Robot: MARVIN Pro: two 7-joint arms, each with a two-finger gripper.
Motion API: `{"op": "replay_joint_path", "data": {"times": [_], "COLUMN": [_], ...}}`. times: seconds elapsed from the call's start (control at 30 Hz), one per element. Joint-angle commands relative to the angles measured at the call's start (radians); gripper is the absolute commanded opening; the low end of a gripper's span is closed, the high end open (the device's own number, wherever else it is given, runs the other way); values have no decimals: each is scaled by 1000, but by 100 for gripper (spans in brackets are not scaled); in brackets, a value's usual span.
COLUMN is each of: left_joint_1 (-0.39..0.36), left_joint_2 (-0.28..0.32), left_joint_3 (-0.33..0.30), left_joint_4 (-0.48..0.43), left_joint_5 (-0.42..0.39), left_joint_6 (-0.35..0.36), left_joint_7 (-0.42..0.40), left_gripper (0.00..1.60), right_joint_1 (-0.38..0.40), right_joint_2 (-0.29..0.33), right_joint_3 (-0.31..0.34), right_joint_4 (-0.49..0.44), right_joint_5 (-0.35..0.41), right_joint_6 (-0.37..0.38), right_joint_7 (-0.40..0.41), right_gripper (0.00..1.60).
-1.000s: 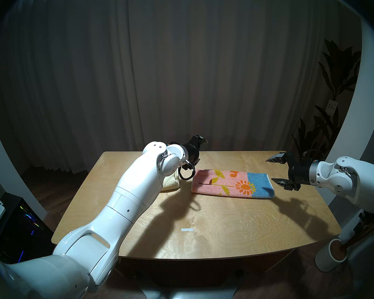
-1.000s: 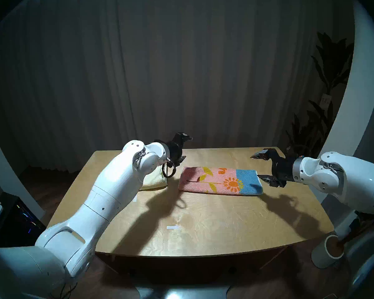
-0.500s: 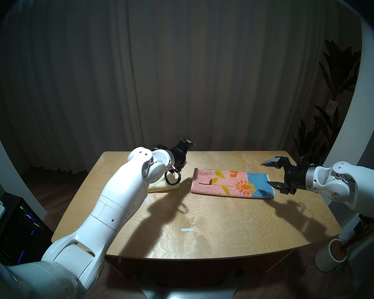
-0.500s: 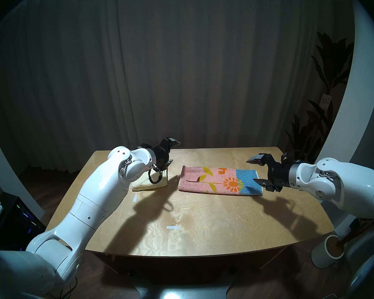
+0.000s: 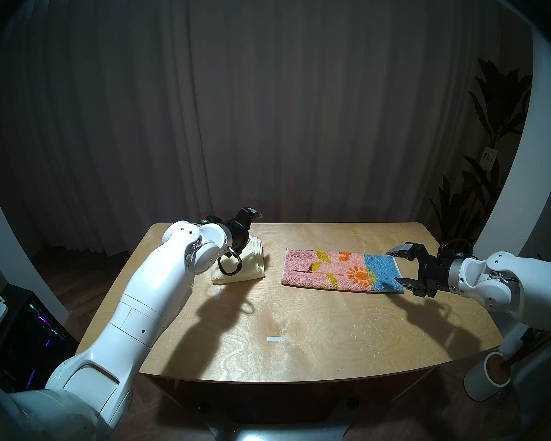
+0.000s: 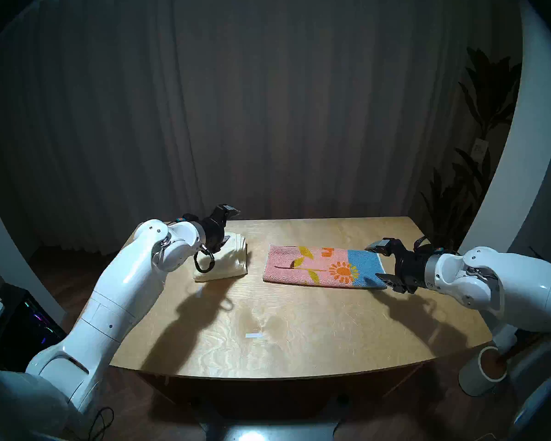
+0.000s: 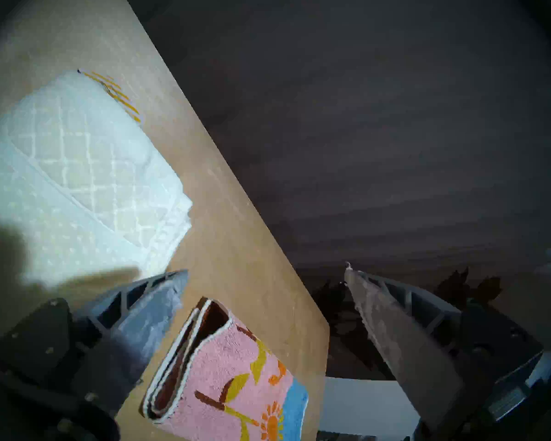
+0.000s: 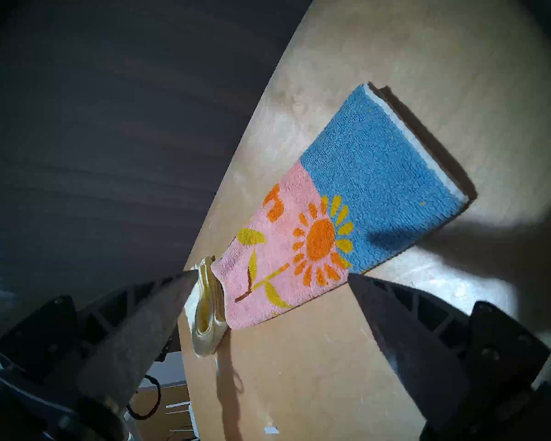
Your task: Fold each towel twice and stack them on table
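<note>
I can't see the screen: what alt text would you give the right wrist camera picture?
A pink and blue towel with an orange sunflower lies folded into a long strip on a wooden table. The open right gripper frames its pink end; a folded cream towel lies just beyond.

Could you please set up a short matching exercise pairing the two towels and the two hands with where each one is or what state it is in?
Column one:
1. cream towel
2. flowered towel
3. left hand
4. right hand

Column two:
A. open, at the blue end of a towel
B. long strip, folded once
C. compact bundle on the table
D. open, above the cream bundle's far end

Pairs: 1-C, 2-B, 3-D, 4-A
</note>
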Motion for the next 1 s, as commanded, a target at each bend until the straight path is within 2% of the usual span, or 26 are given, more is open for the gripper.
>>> {"op": "replay_joint_path", "data": {"times": [0.0,0.37,0.77,0.97], "left_joint_1": [5,40,84,109], "left_joint_2": [30,54,77,89], "left_joint_3": [-25,-39,-44,-46], "left_joint_4": [-38,-63,-95,-113], "left_joint_5": [5,16,29,36], "left_joint_6": [-4,-8,-14,-17], "left_joint_7": [-16,-22,-32,-39], "left_gripper": [160,160,160,160], "right_joint_1": [-21,-72,-144,-159], "right_joint_2": [3,3,3,4], "right_joint_3": [-3,-39,-123,-144], "right_joint_4": [14,42,63,66], "right_joint_5": [-3,-11,-18,-22], "right_joint_6": [-35,-79,-130,-172], "right_joint_7": [32,72,129,199], "right_gripper": [160,160,160,160]}}
